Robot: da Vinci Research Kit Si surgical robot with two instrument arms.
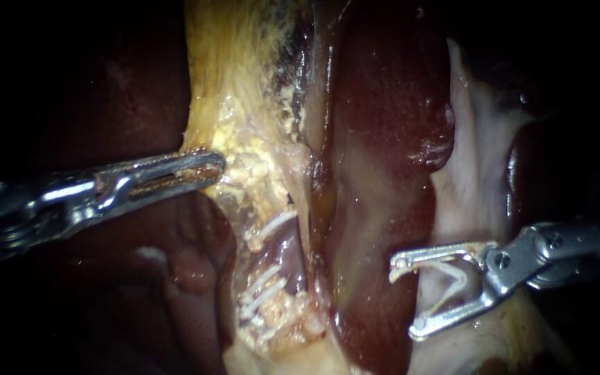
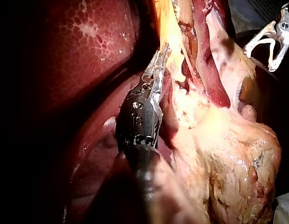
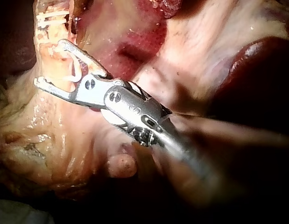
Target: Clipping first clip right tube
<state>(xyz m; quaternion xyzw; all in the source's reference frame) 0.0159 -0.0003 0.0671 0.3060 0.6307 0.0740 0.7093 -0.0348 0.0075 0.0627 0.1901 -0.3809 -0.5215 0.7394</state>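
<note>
Gripping the edge of the yellow fatty tissue (image 1: 244, 118) at centre left, the silvery metal left instrument (image 1: 213, 167) is lying in from the frame's left edge, jaws clamped on that edge. Silvery metal right instrument (image 1: 405, 298) is sitting at lower right, jaws spread wide and cradling a white V-shaped clip (image 1: 453, 287), both jaws touching its legs. The clip is hanging over pale whitish tissue (image 1: 473, 173), just right of the dark red glossy liver lobe (image 1: 383, 104), well apart from the left instrument. At lower centre a reddish tube (image 1: 282, 257) is carrying thin white clips (image 1: 272, 226) across it. Which structure is the right tube: cannot tell.
</note>
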